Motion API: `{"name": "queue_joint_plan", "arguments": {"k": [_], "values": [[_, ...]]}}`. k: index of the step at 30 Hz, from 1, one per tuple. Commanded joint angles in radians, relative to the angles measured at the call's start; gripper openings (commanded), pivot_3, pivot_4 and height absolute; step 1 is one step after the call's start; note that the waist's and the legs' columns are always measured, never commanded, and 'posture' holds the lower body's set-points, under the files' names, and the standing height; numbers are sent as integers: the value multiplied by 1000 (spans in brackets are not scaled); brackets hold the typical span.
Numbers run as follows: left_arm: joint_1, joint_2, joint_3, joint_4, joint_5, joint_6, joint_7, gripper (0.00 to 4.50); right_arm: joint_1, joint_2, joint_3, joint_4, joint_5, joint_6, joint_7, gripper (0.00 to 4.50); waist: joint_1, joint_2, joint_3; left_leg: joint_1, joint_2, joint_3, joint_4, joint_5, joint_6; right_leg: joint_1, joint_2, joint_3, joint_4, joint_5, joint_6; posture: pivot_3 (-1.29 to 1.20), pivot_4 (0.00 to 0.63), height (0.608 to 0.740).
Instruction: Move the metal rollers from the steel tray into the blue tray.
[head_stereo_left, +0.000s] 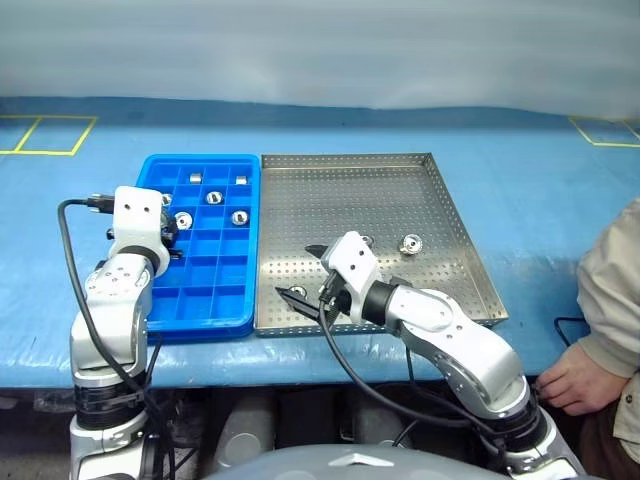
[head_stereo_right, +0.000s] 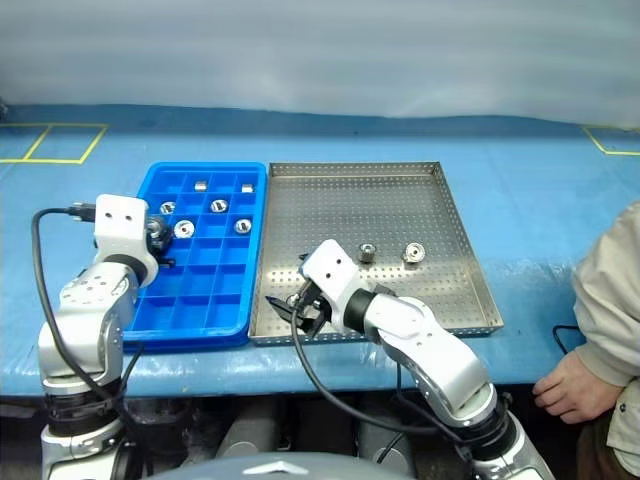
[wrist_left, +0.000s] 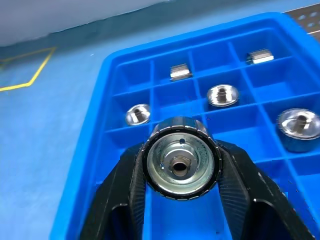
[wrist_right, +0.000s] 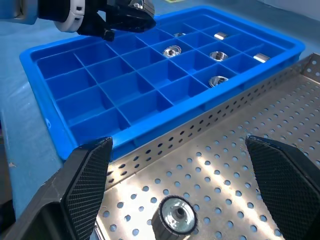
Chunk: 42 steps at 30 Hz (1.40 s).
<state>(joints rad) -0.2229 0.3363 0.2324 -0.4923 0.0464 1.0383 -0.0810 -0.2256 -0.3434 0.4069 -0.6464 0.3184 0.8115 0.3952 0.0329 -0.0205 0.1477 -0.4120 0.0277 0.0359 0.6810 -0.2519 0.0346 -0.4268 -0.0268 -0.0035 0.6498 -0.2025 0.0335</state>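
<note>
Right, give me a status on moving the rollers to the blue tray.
Done: six shiny metal rollers, such as this one, already sit in compartments of the bright blue plastic gridded tray. In hand: the left gripper is shut on another roller above that tray. Left: three rollers remain in the perforated steel tray; the open right gripper hovers over one.

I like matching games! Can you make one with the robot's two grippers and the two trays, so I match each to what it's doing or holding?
Things:
1. left gripper
2. right gripper
3. blue tray
4. steel tray

States:
A. perforated floor, loose rollers on it
B. shut on a metal roller
C. square compartments, some holding rollers
D. open, above a roller

Pairs: 1-B, 2-D, 3-C, 4-A
</note>
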Motion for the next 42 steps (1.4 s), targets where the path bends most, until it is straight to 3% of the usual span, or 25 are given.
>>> {"name": "queue_joint_plan", "arguments": {"k": [1,15,16,21,23,28,36,42], "values": [[-4,-11,47,35,37,-36,69,1725,-11,14,0,-8,-7,-24,5,4500,5,0,0,0,0,0,0,0,0,0,0,0,0,0,0,122,150,740],[-29,-55,58,210,6,-94,96,1725,53,30,-57,-54,-6,14,-61,4500,2,-1,0,0,0,0,0,0,0,0,-1,-1,0,1,-4,52,150,740],[-35,-56,61,195,-5,-99,88,2469,58,28,-60,-61,-11,18,-71,4500,2,-1,0,0,0,0,0,0,0,0,-1,-1,0,1,-4,35,150,740],[-62,-23,12,107,-52,-132,-1,3951,87,18,-91,-105,-15,53,-103,4500,-5,-1,0,-1,0,0,0,0,0,0,-2,-1,-1,1,-4,10,150,740],[-82,3,-24,93,-70,-147,-53,3951,103,16,-115,-126,-8,77,-112,4500,-7,-1,0,-2,0,0,0,0,0,-1,-2,-2,-1,2,-5,-15,150,740],[-139,142,-206,58,-202,-186,-372,3951,172,4,-208,-150,-37,218,-199,4500,-20,-1,0,-2,0,1,0,0,0,-1,-2,-1,-1,2,-8,-65,150,740],[-270,280,-423,102,-400,-120,-761,3951,218,77,-264,-182,-54,315,-295,4500,-78,1,1,-1,1,3,-1,0,1,-2,-1,1,-1,-1,-3,-153,150,740],[-364,291,-637,199,-316,-204,-861,3951,253,110,-268,-209,-63,336,-328,4500,-102,1,1,-1,0,4,-1,0,2,-2,0,2,-2,-1,-3,-188,150,740]]}}
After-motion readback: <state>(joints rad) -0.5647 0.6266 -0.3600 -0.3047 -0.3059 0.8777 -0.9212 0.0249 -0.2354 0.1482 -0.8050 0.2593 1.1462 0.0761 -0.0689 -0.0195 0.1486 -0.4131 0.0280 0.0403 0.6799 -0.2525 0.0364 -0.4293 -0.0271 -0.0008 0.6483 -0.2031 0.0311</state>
